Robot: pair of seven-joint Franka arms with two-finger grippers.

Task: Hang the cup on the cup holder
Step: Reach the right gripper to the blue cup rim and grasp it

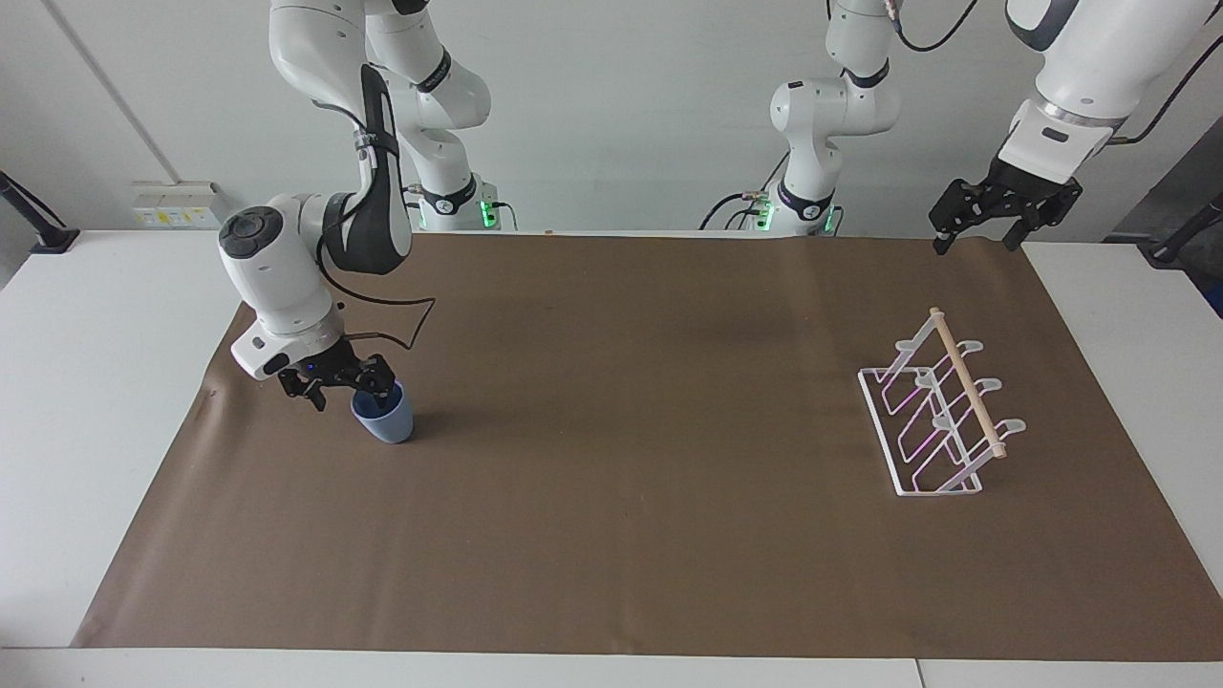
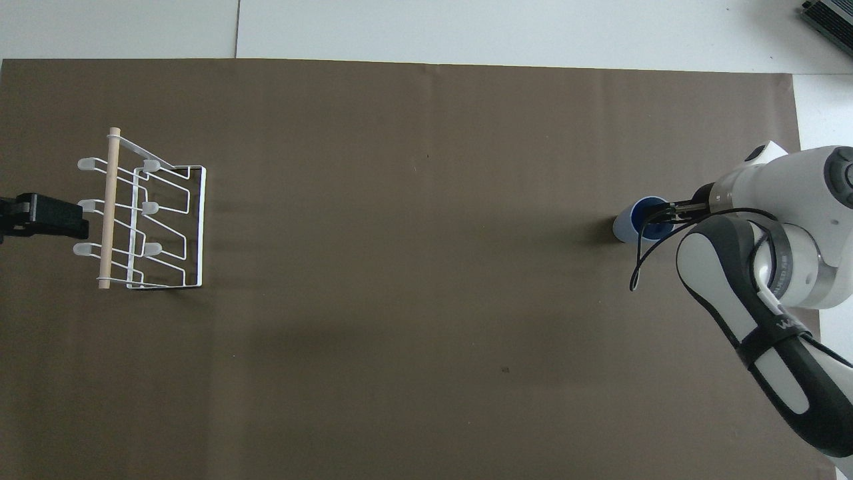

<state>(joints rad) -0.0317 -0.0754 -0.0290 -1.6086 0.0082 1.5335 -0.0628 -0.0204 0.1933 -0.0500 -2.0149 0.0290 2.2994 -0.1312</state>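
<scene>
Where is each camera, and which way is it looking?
Facing view: high up across the table, looking back at the robots; both arms show in part, the right end effector open at the cup's rim, the left end effector open and waiting up above the brown mat's edge.
Overhead view: high above the robots' end, looking steeply down; only the right forearm and the left end effector's tip show.
Both share the cup, the cup holder and the mat, turned half around.
</scene>
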